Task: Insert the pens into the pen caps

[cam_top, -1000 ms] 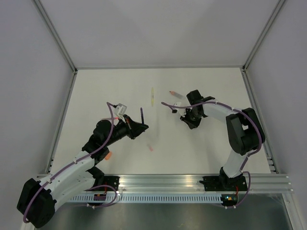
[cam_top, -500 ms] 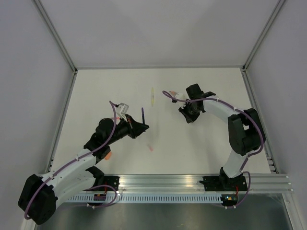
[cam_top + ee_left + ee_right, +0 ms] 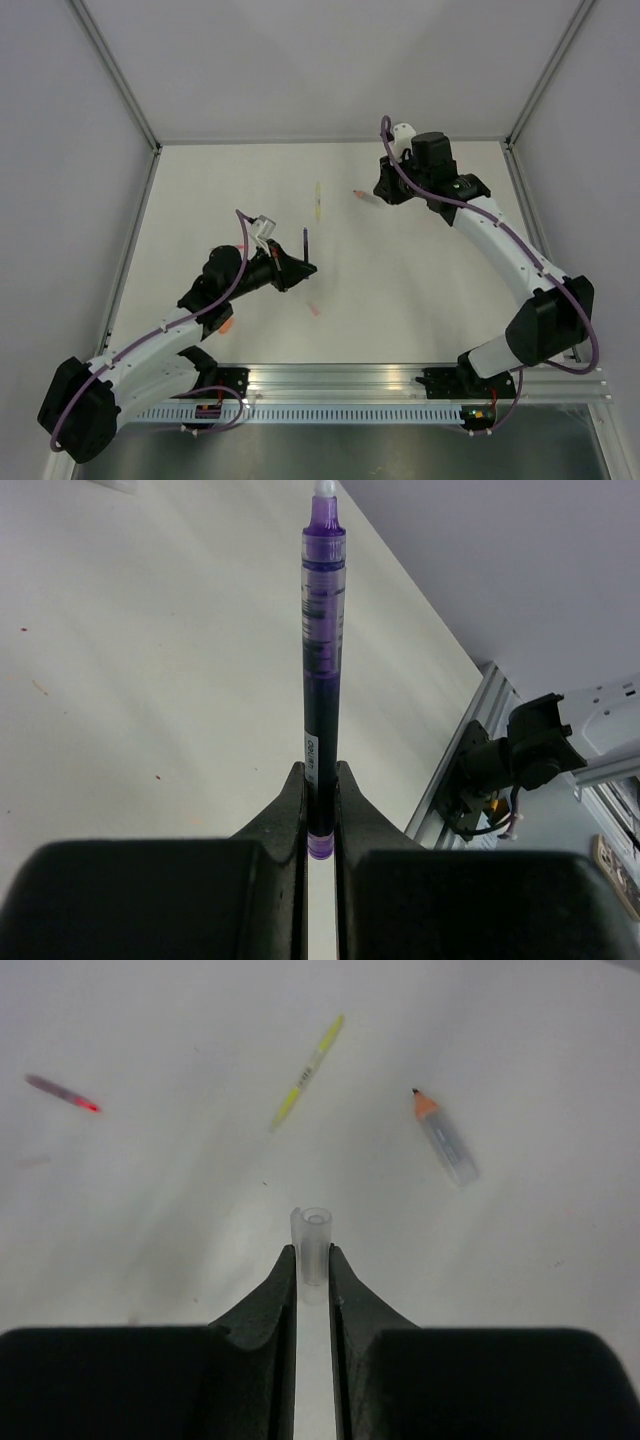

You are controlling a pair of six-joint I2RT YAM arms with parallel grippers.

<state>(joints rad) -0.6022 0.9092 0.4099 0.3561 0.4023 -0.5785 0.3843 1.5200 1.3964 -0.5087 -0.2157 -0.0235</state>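
My left gripper [image 3: 320, 770] is shut on the lower end of a dark purple pen [image 3: 322, 650], which stands up out of the fingers. From above, that gripper [image 3: 303, 268] hovers left of centre with the purple pen [image 3: 305, 242] held. My right gripper [image 3: 312, 1252] is shut on a pale translucent pen cap [image 3: 313, 1240] with its open mouth facing away, and it is raised over the far table [image 3: 384, 191]. Flat on the table lie a yellow pen [image 3: 318, 201] and a grey pen with an orange tip [image 3: 365, 196], both also in the right wrist view: yellow pen [image 3: 308, 1070], grey pen [image 3: 446, 1142].
A small pink cap [image 3: 314, 309] lies near the table's middle front. An orange cap [image 3: 226, 324] sits beside the left arm. A blurred pinkish piece [image 3: 62, 1091] shows at the left of the right wrist view. Metal frame rails [image 3: 128, 250] edge the table.
My right arm has lifted off the table and swung toward the far edge with the cap still held. My left gripper drifted slightly right with the purple pen.
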